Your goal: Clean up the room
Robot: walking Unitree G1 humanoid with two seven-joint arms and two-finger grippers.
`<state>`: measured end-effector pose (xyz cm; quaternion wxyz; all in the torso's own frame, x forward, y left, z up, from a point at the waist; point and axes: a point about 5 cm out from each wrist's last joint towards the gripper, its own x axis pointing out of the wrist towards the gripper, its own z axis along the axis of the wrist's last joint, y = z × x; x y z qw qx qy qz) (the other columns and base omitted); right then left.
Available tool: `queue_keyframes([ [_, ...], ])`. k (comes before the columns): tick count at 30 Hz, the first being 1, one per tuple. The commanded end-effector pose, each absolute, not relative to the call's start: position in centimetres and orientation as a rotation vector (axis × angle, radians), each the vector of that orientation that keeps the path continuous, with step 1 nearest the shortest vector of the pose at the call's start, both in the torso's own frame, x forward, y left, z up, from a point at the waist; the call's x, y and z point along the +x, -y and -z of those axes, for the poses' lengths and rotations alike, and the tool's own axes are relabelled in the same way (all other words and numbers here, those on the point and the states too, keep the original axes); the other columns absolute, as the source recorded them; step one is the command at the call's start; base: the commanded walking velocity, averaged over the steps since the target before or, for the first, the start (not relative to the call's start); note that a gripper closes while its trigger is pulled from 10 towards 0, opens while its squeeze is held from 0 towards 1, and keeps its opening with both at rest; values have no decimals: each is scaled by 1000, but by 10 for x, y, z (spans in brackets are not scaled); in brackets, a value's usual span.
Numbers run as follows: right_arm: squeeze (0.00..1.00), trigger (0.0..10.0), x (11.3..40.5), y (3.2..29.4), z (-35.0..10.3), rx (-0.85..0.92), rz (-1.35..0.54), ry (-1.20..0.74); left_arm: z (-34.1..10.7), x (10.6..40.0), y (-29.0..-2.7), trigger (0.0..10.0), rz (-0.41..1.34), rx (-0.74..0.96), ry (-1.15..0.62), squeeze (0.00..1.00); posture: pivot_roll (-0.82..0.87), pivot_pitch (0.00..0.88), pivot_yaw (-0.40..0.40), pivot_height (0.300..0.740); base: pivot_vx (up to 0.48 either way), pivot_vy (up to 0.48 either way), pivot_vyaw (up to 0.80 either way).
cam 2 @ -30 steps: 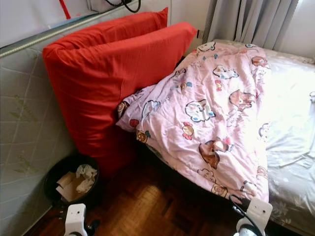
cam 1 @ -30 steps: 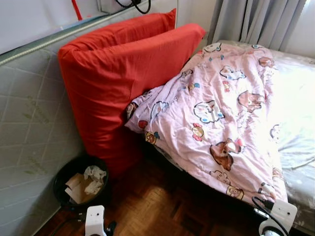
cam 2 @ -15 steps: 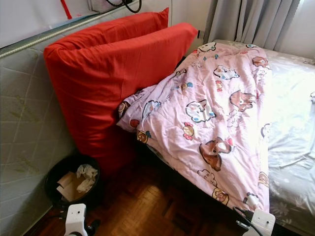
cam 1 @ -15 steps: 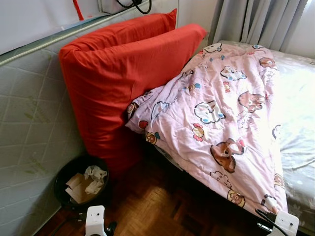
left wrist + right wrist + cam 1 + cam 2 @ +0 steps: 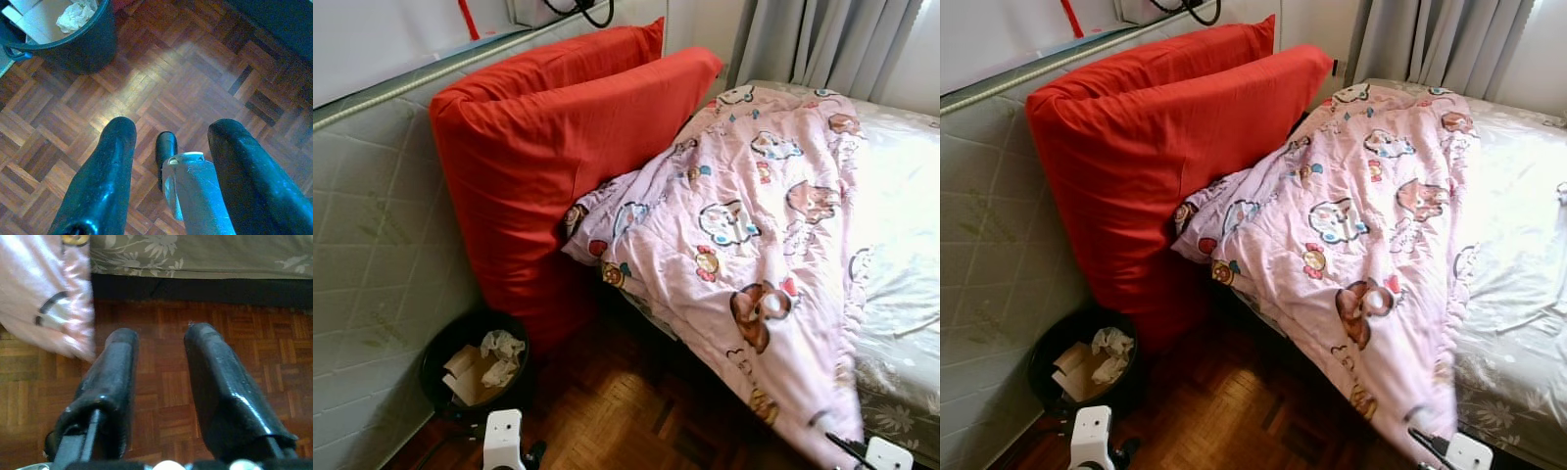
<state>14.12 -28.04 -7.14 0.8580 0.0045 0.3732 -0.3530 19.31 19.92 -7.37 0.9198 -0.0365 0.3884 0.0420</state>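
Left tool (image 5: 168,161): I hold it low over the parquet floor (image 5: 205,73), fingers apart, nothing between them.
Right tool (image 5: 159,382): also spread and empty, hanging above the floor just beside the bed (image 5: 205,254).
Blanket (image 5: 754,245): pink, with cartoon prints, lying crooked on the bed; one corner (image 5: 44,308) hangs over the edge toward the floor, near my right tool.
Cushions (image 5: 558,147): two big red ones, leaning on the grey upright mattress (image 5: 372,255).
Bin (image 5: 470,367): black, on the floor below the cushions, with paper and cardboard inside.
Risk: I think the blanket can slide off the bed completely if I pull the hanging corner downward.
Risk 2: if I step left, my leg could knock the bin over.
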Motion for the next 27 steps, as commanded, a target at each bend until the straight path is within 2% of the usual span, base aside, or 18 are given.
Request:
queue_keyframes([
  [1, 0, 10000, 137, 283, 73, 12, 755, -802, 76, 189, -203, 10000, -90, -64, -822, 0, 90, 70, 10, 740, 0, 0, 0],
  [8, 0, 10000, 148, 269, 74, 79, 622, -786, 76, 188, -202, 10000, -76, -64, -834, 0, 85, 65, 13, 740, 0, 0, 0],
  [13, 0, 10000, 163, 234, 81, 130, 340, -822, 79, 183, -205, 10000, -72, -53, -863, 0, 76, 45, 9, 740, 0, 0, 0],
  [16, 0, 10000, 165, 219, 84, 128, 251, -858, 81, 179, -209, 10000, -91, -55, -887, 0, 83, 32, 7, 740, 0, 0, 0],
  [24, 0, 10000, 170, 205, 85, 94, 194, -877, 83, 177, -208, 10000, -81, -43, -911, 0, 81, 12, 5, 740, 0, 0, 0],
  [27, 0, 10000, 171, 200, 86, 75, 167, -883, 82, 177, -207, 10000, -78, -44, -910, 0, 85, 6, 3, 740, 0, 0, 646],
])
